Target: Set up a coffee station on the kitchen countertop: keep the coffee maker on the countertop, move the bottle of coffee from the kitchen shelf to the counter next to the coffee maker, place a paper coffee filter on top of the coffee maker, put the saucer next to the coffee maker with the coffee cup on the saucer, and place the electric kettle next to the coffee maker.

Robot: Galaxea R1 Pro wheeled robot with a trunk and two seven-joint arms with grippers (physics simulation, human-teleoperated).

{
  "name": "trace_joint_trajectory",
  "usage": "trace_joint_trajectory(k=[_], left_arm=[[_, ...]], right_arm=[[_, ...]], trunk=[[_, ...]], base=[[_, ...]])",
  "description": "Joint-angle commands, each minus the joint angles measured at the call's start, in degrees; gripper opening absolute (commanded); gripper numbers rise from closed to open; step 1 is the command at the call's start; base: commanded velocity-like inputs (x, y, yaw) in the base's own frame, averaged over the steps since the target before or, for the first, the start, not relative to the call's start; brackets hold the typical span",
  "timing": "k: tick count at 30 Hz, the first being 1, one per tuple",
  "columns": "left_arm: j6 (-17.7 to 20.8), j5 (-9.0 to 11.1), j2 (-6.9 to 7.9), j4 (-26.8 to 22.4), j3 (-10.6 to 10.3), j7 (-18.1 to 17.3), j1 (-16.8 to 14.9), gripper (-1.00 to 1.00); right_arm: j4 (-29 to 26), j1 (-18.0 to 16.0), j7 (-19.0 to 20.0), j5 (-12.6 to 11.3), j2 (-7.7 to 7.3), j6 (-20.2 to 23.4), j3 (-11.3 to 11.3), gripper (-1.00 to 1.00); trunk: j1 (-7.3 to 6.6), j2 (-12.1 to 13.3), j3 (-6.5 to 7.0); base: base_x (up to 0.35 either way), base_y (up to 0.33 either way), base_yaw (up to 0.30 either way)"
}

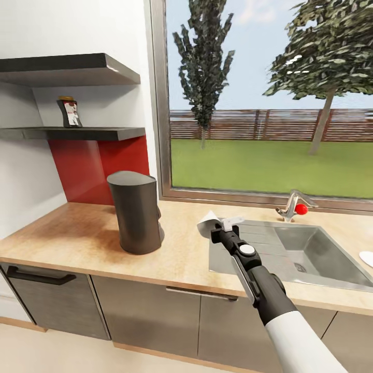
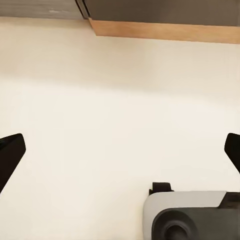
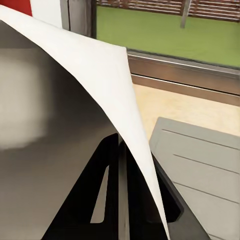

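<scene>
Right fingers [image 1: 217, 230] clamped on the paper coffee filter [image 1: 209, 224], held above the counter [image 1: 77, 233] at the steel sink's [image 1: 311, 248] 9 o'clock edge, at 3 o'clock from the coffee maker [image 1: 134, 212] and apart from it. Bottle of coffee [image 1: 69, 112] upright on the kitchen shelf [image 1: 93, 133], at 11 o'clock from the coffee maker. Left fingers [image 2: 10, 152] spread wide over pale floor [image 2: 100, 110], holding nothing.

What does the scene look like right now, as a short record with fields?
right hand: shut on filter, above the counter between coffee maker and sink
left hand: open, over the floor
coffee maker: upright on counter, top bare
coffee bottle: on lower shelf
saucer: at counter's far right edge
</scene>
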Motion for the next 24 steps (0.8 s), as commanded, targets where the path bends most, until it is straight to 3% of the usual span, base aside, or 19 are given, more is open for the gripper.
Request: trace_joint_trajectory(k=[1, 24], left_arm=[[-0.23, -0.62, -0.03, 0.08, 0.39, 0.18, -0.02, 1.00], [-0.11, -0.68, 0.69, -0.62, 0.29, -0.14, -0.38, 1.00]], right_arm=[[-0.08, -0.01, 0.02, -0.20, 0.03, 0.30, 0.01, -1.00], [0.16, -0.02, -0.13, 0.02, -0.02, 0.48, -0.13, -1.00]], trunk=[[0.02, -0.04, -0.02], [0.02, -0.04, -0.02]], base=[[0.000, 0.000, 0.000], [0.002, -0.005, 0.000]])
